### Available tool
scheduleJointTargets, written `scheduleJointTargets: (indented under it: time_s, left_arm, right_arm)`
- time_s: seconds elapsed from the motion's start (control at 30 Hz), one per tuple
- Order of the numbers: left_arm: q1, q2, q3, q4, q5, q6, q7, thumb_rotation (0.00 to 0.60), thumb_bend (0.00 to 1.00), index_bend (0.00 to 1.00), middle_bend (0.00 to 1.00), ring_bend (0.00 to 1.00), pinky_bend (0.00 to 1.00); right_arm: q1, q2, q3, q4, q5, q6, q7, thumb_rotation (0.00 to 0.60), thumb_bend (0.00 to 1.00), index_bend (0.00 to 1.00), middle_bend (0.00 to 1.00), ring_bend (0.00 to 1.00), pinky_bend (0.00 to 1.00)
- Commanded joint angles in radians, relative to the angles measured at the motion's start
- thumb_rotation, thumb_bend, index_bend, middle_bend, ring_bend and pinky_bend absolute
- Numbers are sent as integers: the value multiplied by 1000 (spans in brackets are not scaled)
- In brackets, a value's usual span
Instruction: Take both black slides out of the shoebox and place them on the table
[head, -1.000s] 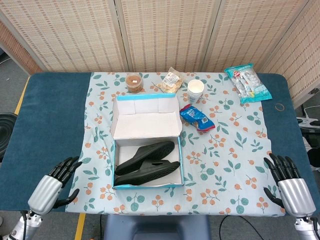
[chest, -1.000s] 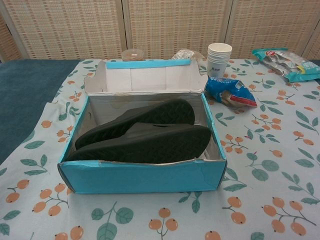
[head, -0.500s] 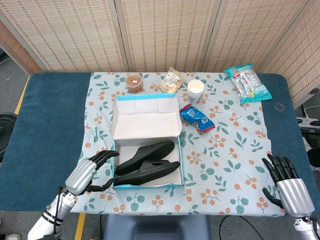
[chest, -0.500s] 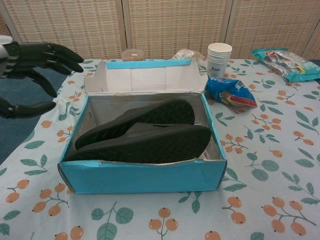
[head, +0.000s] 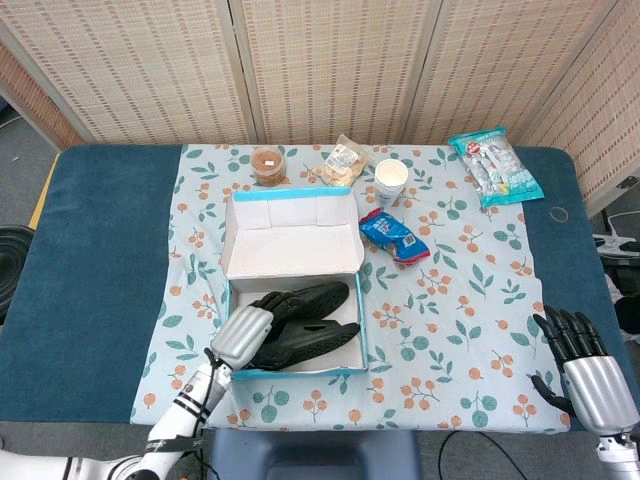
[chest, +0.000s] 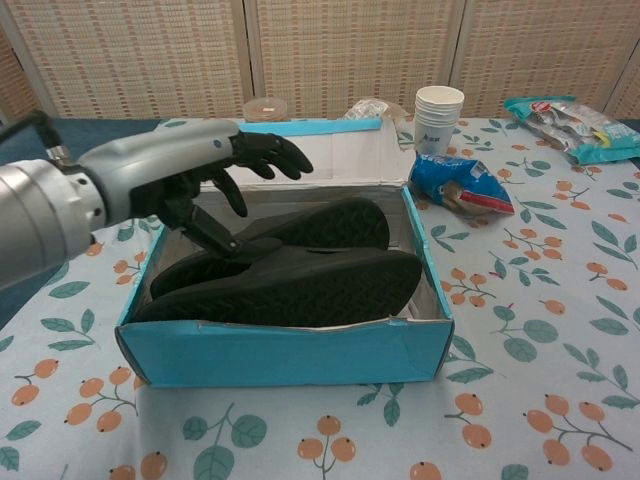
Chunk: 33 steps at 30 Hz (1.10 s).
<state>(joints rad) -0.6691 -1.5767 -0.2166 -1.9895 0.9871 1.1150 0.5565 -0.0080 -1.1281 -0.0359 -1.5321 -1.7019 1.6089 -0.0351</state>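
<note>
Two black slides (chest: 300, 280) lie on their sides, one behind the other, in the open blue shoebox (chest: 290, 352). In the head view the slides (head: 305, 325) fill the shoebox (head: 296, 372) near the table's front. My left hand (chest: 190, 175) reaches into the box's left end with its fingers spread above the slides' heels and its thumb pointing down at the rear slide. It holds nothing. From the head the left hand (head: 243, 335) covers the slides' left ends. My right hand (head: 583, 362) hovers open at the table's front right edge, far from the box.
The box's lid (head: 290, 235) stands open behind it. Further back are a brown-lidded jar (head: 267, 165), a clear snack bag (head: 340, 163), a paper cup (head: 391, 181) and a blue snack bag (head: 394, 236). A teal packet (head: 495, 165) lies at the back right.
My left hand has swung in from the table's front left to the box and now reaches over the slides' heels. The right hand has barely shifted. The slides have not moved.
</note>
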Motion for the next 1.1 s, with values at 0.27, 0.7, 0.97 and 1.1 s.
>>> scheduleJointTargets:
  time_s: [0.27,0.7,0.97,1.1]
  left_arm:
    - [-145,-182,-91,166,-173,131,216,532,329,242,209,169,372]
    - [-188,-178,-85,170,-325,165,355,423,310,277,262,211,407]
    - [-213,-212,-58,216,-299,242,413,422,307,328,370,296,461]
    - [-220,-221,-57,238,-316,246,429,420,305,328,383,314,473]
  right_arm:
    - [-3,8,4,3,11,0,16,600,158,0,0,0,0]
    - [-3,10,7,3,17,-2,16,600,158,0,0,0,0]
    - [-3,20,2,-2,15,-8,23,600,158,0,0,0,0]
    - [-5,23,1,-5,11,-4,26,600,158,0,0,0,0]
